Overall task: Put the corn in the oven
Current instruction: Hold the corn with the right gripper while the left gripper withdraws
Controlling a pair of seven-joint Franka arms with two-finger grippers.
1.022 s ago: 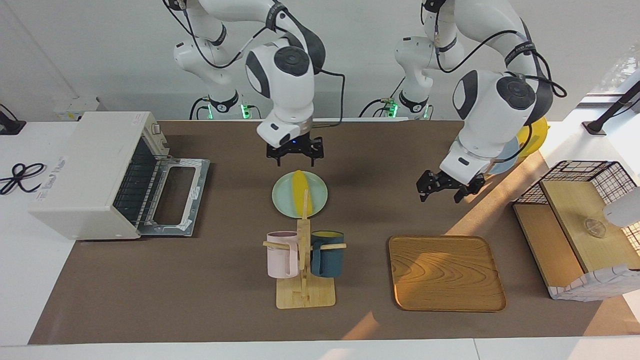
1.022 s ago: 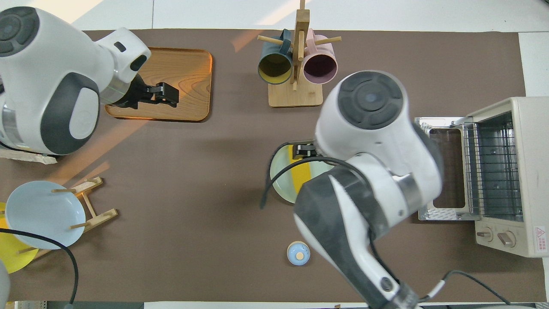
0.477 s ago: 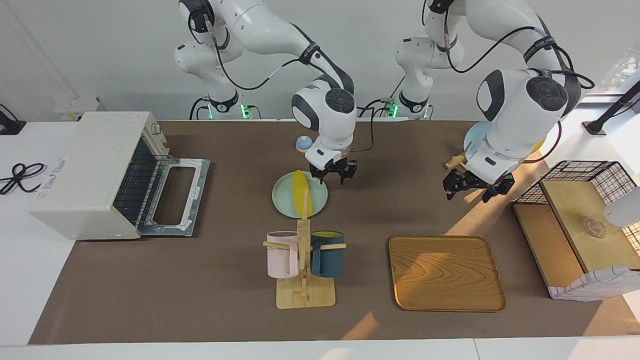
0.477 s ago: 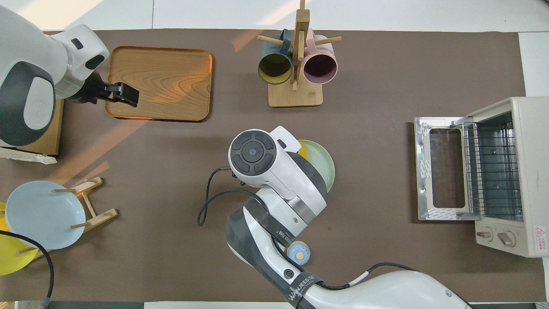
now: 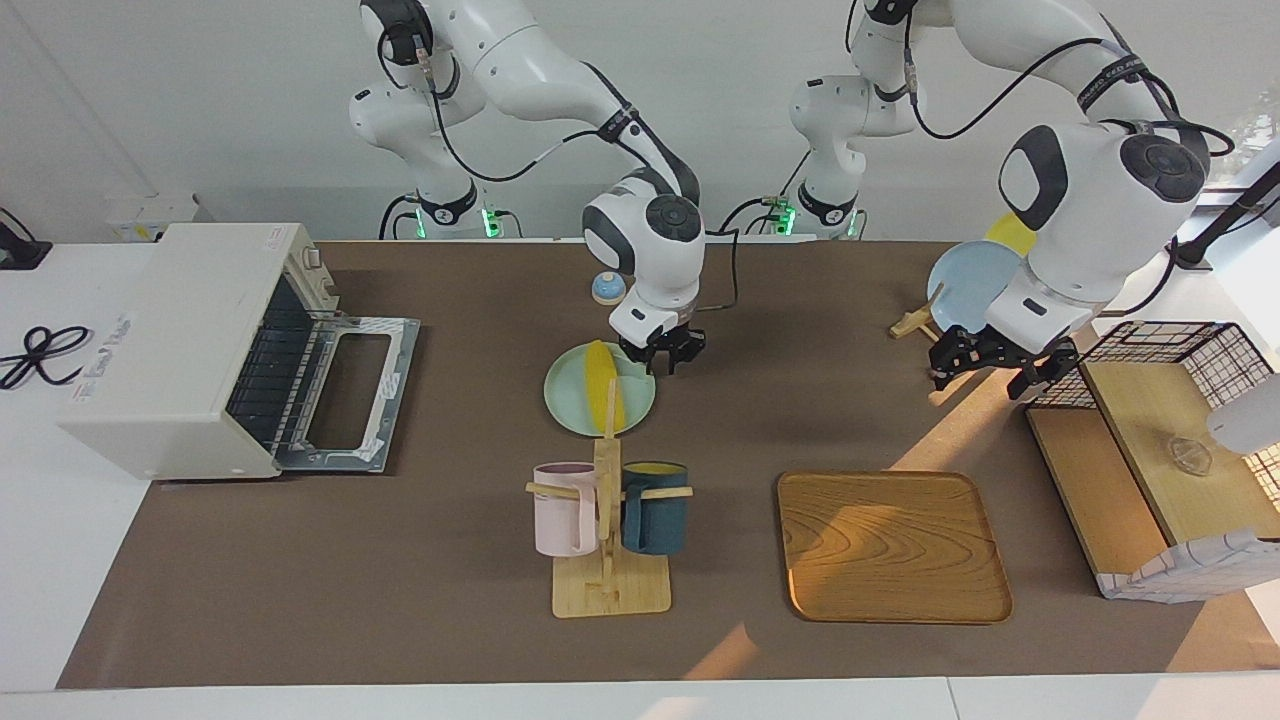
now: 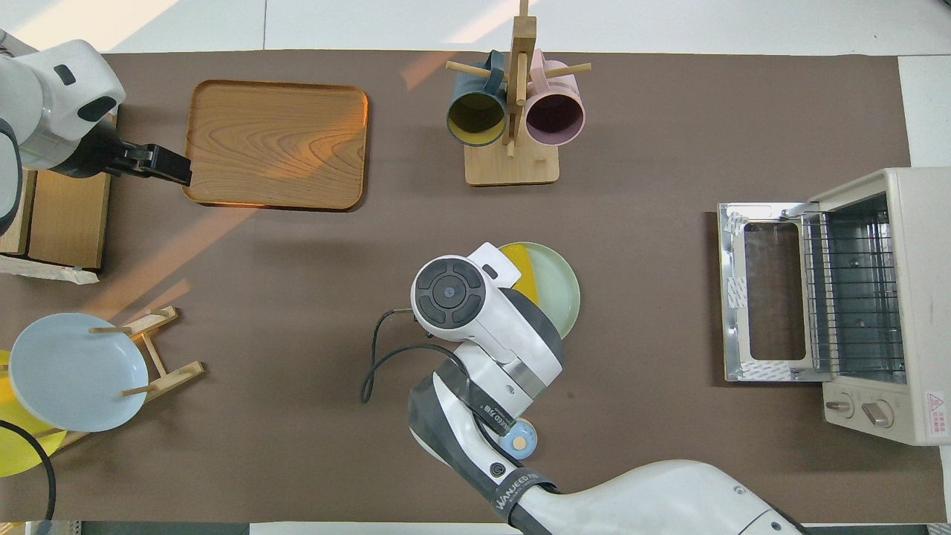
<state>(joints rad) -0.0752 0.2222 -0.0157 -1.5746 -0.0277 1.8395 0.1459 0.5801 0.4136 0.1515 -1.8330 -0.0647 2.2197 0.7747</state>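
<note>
At the right arm's end of the table, the toaster oven [image 5: 180,340] is seen standing on the end edge. Its door [image 5: 350,392] is dropped flat open toward the table's middle, and the wire rack inside is exposed.

In the middle of the table the mint plate [image 5: 570,405] is found, and the corn [image 5: 603,385] is laid across it, one tip pointed toward the robots. The corn is well apart from the oven.

The right gripper [image 5: 662,358] is held low at the plate's rim, just beside the corn on the side toward the left arm's end. It is partly open, but whether it is closing cannot be told, and no contact with the corn can be made out.

A small blue round object [image 5: 607,288] is seen nearer to the robots' edge. Farther from the robots than the plate, the wooden mug rack [image 5: 608,585] is placed, with a pink mug [image 5: 563,512] and a dark blue mug [image 5: 655,510] hung on it.

Toward the left arm's end, a wooden tray [image 5: 890,545] is laid near the edge farthest from the robots. The left gripper [image 5: 990,365] is held in the air over the table mat beside the wire basket [image 5: 1170,345], jaws spread apart and nothing carried. A pale blue plate [image 5: 960,285] is propped on its stand near the robots' corner.
</note>
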